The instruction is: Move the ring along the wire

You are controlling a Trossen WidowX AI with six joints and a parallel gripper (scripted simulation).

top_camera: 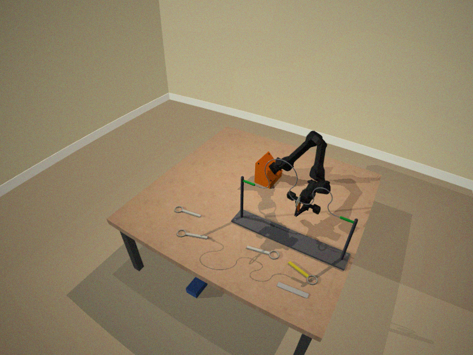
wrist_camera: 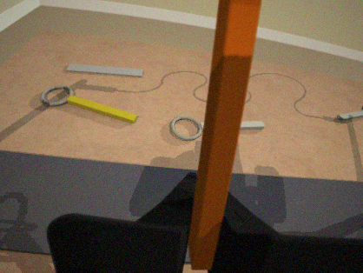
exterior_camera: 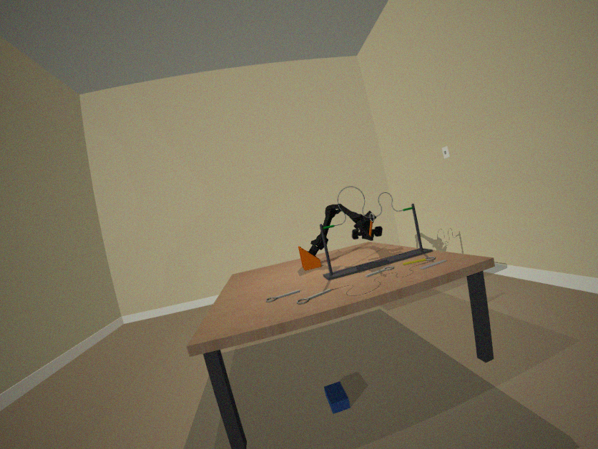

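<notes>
Wrist view: my fingers clamp the orange handle [wrist_camera: 226, 130], upright before the lens | step: ring mid-wire, in the dip between the loops, wire [top_camera: 294, 173] seemingly through it though too small to confirm | next: follow the big loop toward the far green part [top_camera: 248, 182], clear of grey.
</notes>
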